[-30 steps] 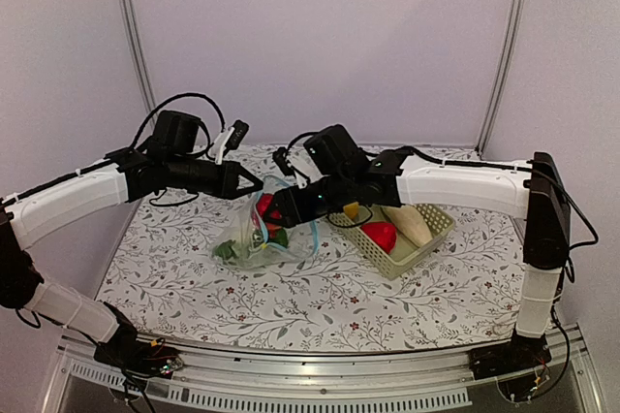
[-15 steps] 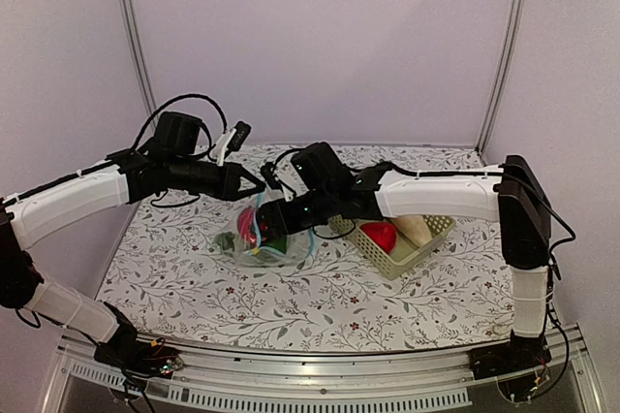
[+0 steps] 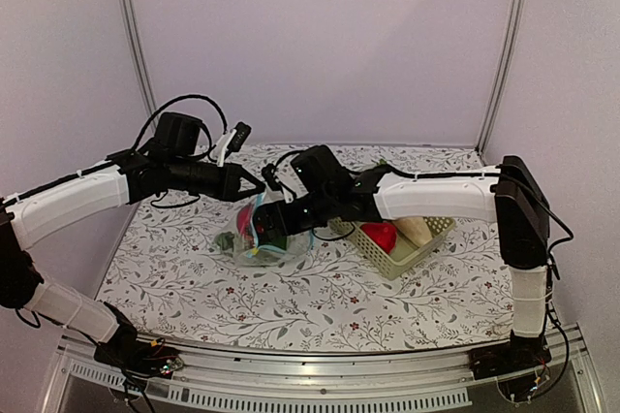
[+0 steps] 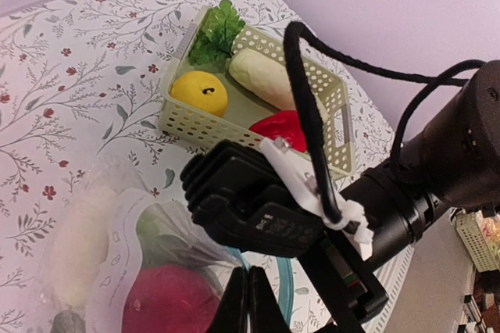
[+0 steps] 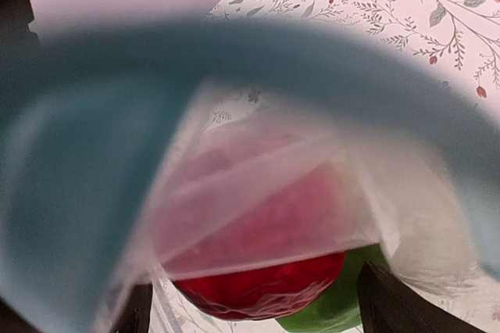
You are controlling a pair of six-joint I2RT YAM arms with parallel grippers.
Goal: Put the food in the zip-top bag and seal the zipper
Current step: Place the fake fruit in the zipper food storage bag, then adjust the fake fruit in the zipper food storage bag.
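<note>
Whole table point(image 3: 320, 301) is covered from high behind by top view; bag point(image 3: 254, 238) is shared, seen close-up by both wrist views.

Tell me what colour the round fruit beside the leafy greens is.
Yellow apple, clearest in the left wrist view.

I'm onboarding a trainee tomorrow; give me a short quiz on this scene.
1. True or false: a yellow toy apple lies in the pale green lattice basket.
2. What sits inside the see-through plastic bag? A: a red round toy piece; B: a blue cup; C: nothing.
3. Fill in: the left fingers are ___ (open or shut).
Key: 1 true; 2 A; 3 shut.
</note>
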